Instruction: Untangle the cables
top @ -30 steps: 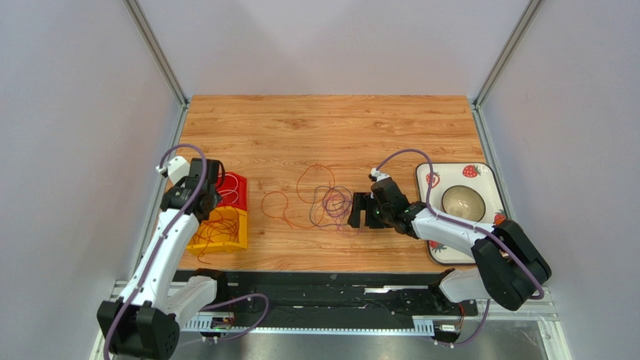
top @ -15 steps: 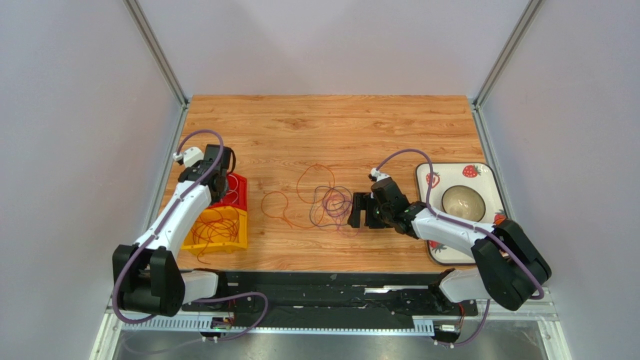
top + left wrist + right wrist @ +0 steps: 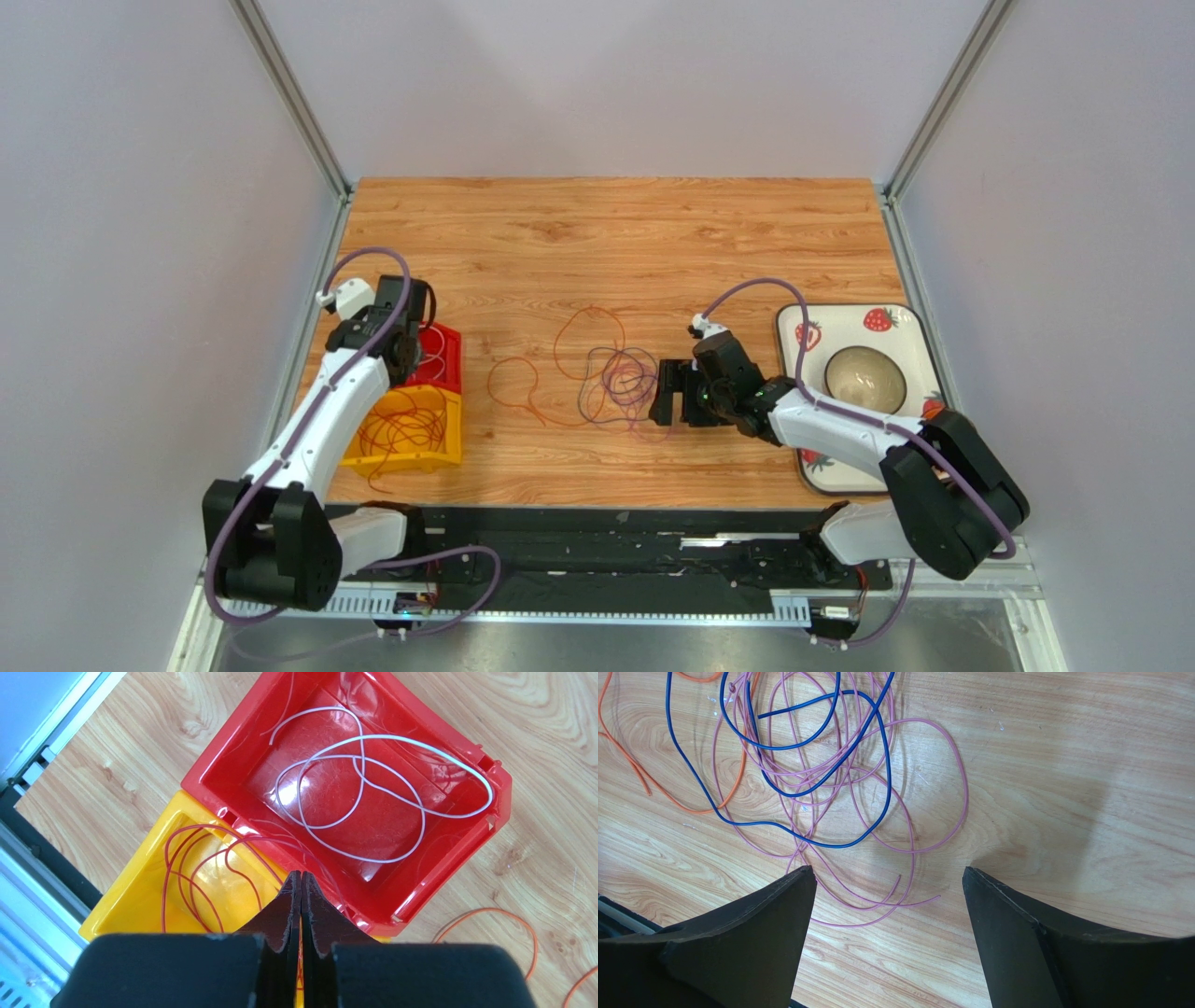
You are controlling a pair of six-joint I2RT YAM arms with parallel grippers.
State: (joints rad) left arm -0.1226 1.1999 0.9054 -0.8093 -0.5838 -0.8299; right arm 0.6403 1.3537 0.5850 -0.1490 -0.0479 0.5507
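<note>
Many thin cables [image 3: 808,770] lie tangled: blue, pink, orange.

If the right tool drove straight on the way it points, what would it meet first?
Probably the pink cable, whose loops lie nearest ahead of the open right tool, with the blue cable just beyond. The tool seems tilted downward, so the table might come first; depth is unclear.

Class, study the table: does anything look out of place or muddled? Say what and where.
Yes: mid-table, pink, blue and orange cables lie looped through one another just ahead of the open right gripper. The red bin and yellow bin each hold one colour only. Nothing looks spilled or broken.
</note>
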